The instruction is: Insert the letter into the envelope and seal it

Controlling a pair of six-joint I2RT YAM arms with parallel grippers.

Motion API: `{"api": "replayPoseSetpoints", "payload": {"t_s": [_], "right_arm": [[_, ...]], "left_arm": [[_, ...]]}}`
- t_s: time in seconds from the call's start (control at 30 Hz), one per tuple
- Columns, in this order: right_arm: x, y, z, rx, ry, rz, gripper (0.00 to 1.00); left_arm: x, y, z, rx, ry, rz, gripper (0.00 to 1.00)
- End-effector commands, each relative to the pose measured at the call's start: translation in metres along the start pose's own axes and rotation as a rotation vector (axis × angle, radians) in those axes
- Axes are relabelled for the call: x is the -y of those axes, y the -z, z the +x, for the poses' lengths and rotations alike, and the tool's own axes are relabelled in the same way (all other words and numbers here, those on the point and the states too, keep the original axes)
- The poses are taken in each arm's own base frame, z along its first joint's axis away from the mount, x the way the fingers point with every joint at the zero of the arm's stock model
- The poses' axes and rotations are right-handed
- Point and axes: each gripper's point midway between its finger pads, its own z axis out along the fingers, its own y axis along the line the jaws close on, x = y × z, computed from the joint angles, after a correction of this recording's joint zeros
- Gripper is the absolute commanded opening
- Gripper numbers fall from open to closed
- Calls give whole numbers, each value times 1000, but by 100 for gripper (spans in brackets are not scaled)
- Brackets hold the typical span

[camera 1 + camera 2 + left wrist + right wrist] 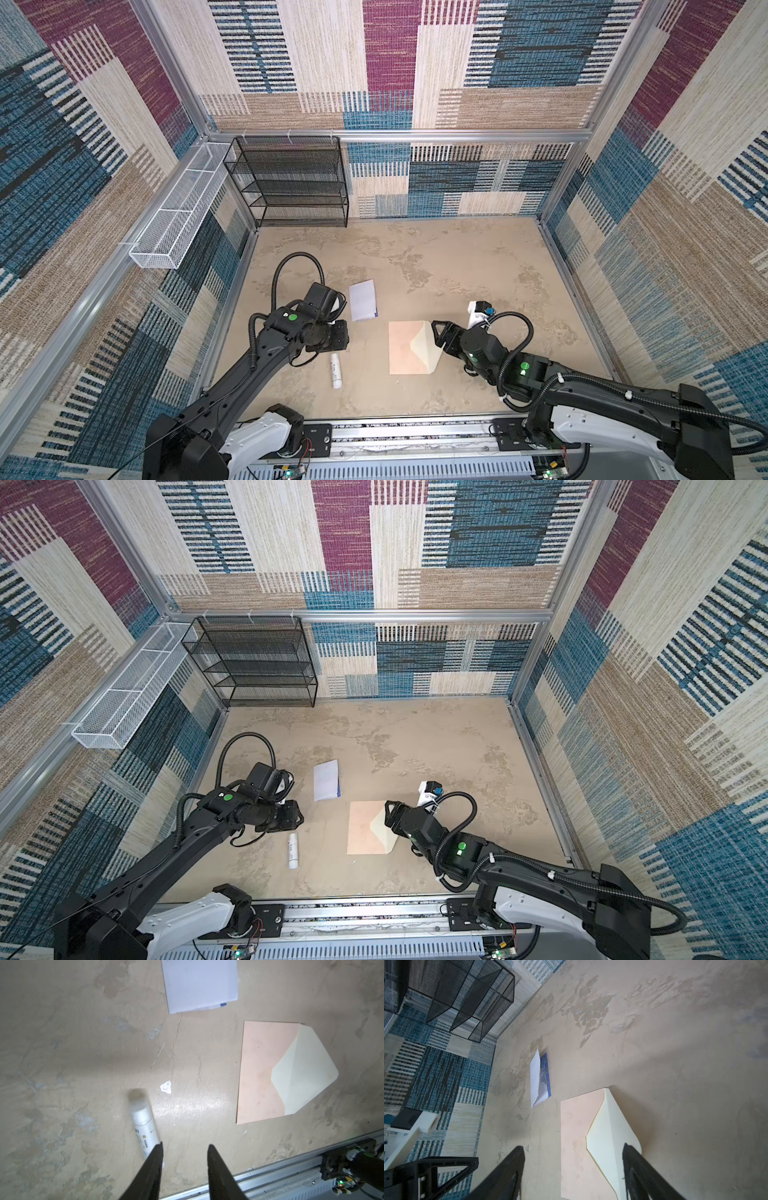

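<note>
The envelope (409, 348) lies flat on the counter (457, 270) with its cream flap raised open. The folded letter (363, 300) rests near it but apart, and nothing holds either: our right claw (573, 1145) stands wide open just beside the flap, and our left claw (185, 1144) is parted and empty above the white tube (143, 1124). We judge it best to take the letter by its lifted edge, hold the flap back, and slide the letter in squarely.

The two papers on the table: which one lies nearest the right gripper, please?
The peach-pink envelope: the right gripper is at its cream flap, whereas the white, blue-edged letter lies farther back.
</note>
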Motion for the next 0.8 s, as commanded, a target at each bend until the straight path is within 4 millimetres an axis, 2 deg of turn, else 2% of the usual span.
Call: {"api": "replayPoseSetpoints", "payload": {"t_s": [0.0, 0.2, 0.3, 0.43, 0.6, 0.77], "right_arm": [[-26, -8, 3, -20, 77, -81, 77], [-41, -20, 16, -57, 134, -149, 75], [-63, -20, 24, -86, 195, -267, 68], [-87, -15, 41, -128, 339, -423, 67], [-88, 5, 66, -86, 566, -601, 63], [-86, 16, 99, -64, 802, -699, 61]], "left_arm": [[-13, 1, 21, -66, 91, -78, 39], [-30, -2, 37, -102, 106, -232, 46], [-36, -6, 36, -115, 109, -284, 54], [-39, -21, 41, -170, 116, -317, 58], [-34, -43, 49, -220, 119, -276, 59], [-35, -50, 53, -247, 120, -282, 59]]}}
